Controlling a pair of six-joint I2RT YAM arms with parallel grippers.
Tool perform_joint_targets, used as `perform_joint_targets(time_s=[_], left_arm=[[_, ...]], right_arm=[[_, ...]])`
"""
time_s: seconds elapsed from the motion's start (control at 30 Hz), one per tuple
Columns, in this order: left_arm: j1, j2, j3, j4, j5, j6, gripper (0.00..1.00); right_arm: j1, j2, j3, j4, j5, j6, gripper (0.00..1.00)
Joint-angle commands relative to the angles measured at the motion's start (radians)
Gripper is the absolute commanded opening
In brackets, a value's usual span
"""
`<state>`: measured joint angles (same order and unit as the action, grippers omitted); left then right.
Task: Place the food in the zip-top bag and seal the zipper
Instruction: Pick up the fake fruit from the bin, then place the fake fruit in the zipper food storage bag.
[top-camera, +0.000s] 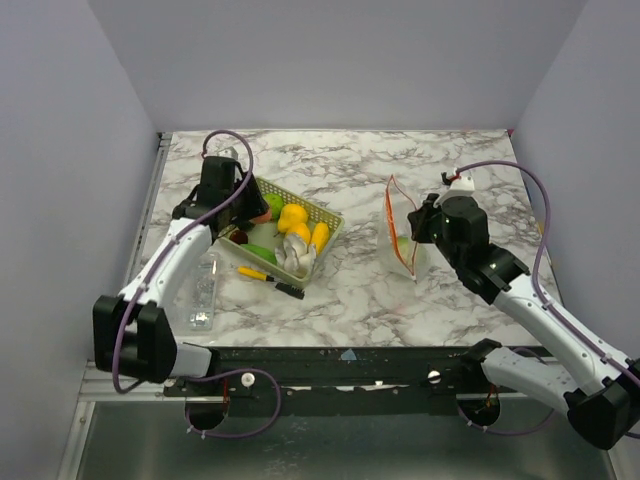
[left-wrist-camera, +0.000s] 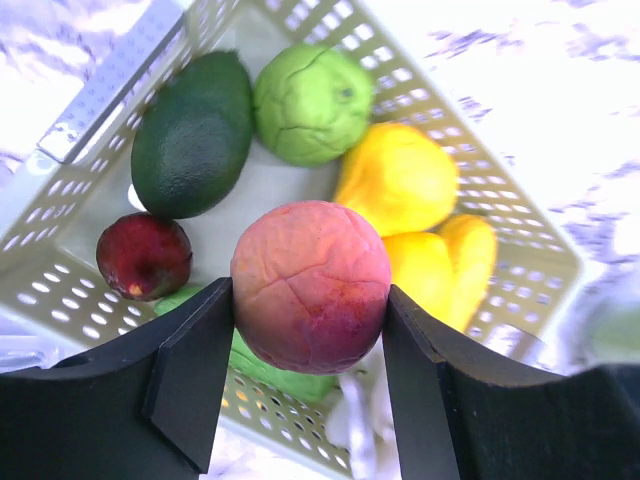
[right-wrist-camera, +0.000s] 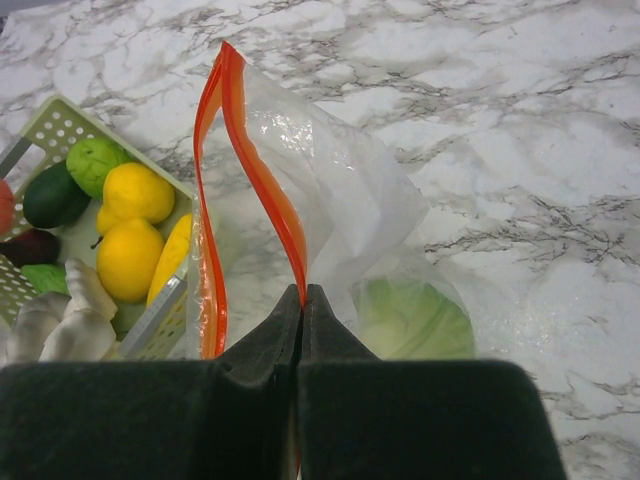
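My left gripper (left-wrist-camera: 308, 300) is shut on a red-orange toy fruit (left-wrist-camera: 311, 285) and holds it above the pale green basket (left-wrist-camera: 520, 290). Below it in the basket lie a dark green piece (left-wrist-camera: 193, 135), a light green one (left-wrist-camera: 313, 103), yellow ones (left-wrist-camera: 398, 178) and a dark red one (left-wrist-camera: 143, 255). My right gripper (right-wrist-camera: 302, 292) is shut on the orange-red zipper (right-wrist-camera: 255, 160) of the clear zip-top bag (right-wrist-camera: 340, 190) and holds its mouth open and upright. A light green food piece (right-wrist-camera: 415, 320) lies inside the bag. In the top view the bag (top-camera: 400, 235) stands right of the basket (top-camera: 330, 222).
A yellow-and-black brush (top-camera: 270, 281) lies in front of the basket. A white crumpled item (top-camera: 295, 255) sits at the basket's near end. A clear plastic object (top-camera: 205, 290) lies beside the left arm. Grey walls close in the marble table (top-camera: 350, 160).
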<state>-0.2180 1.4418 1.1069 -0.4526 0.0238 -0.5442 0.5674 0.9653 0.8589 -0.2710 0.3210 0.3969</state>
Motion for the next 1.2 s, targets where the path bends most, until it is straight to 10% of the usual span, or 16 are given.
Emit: perform_joint_targets(time_s=[0.0,0.47,1.17], left_arm=[[-0.012,-0.212,-0.061,0.077,0.147,0.013,0.0],[-0.388,-0.349,-0.062,0.592,0.343,-0.093,0.0],[-0.607,0.003,0.133,0.454,0.054,0.07,0.0]], right_arm=[[0.0,0.018,0.02,0.012,-0.048,0.023,0.01],[0.0,0.071,0.142,-0.046,-0.155,0.057,0.01],[0.0,0.053,0.155,-0.028,-0.191,0.145,0.01]])
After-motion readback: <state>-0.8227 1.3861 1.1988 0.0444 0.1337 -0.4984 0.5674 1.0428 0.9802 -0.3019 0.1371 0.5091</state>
